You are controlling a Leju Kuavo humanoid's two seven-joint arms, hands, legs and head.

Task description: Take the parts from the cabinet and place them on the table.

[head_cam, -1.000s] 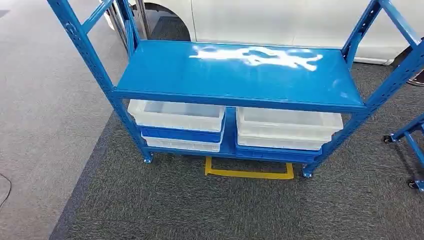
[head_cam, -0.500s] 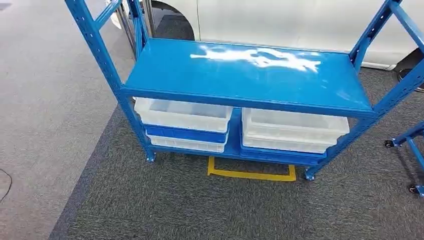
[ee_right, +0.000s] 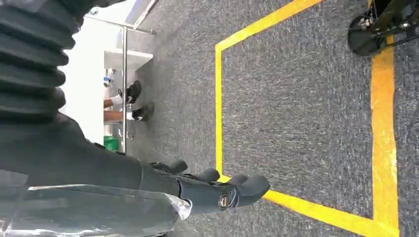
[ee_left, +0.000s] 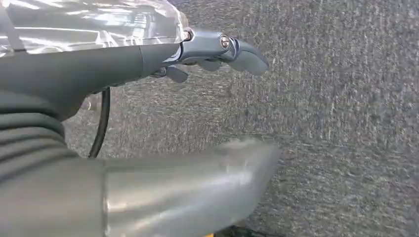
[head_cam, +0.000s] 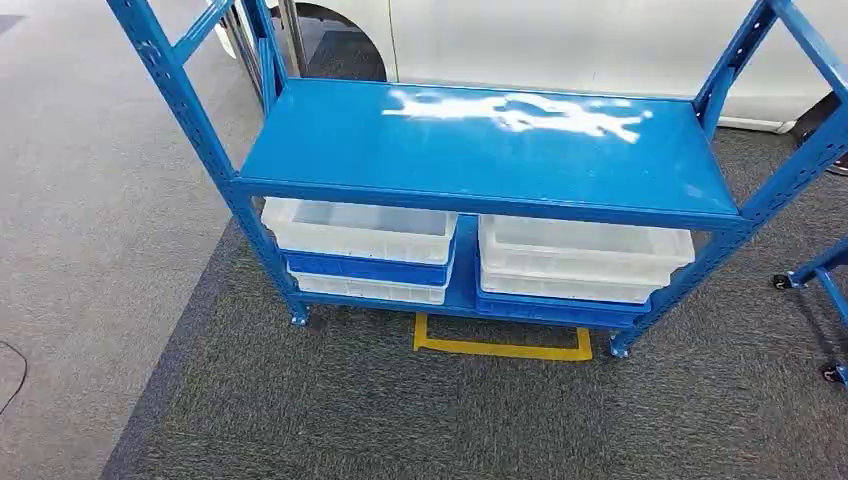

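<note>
View has shifted slightly; blue cabinet (head_cam: 480, 150) unmoved on carpet. Left hand (ee_left: 217, 52) and right hand (ee_right: 217, 190) hang loosely open, holding nothing.

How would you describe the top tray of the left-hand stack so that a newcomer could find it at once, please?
Start at the blue shelving rack on the grey carpet, then look under its shelf to the bottom level. Of the two tray stacks, take the left; the top white tray sits directly on a blue tray.
</note>
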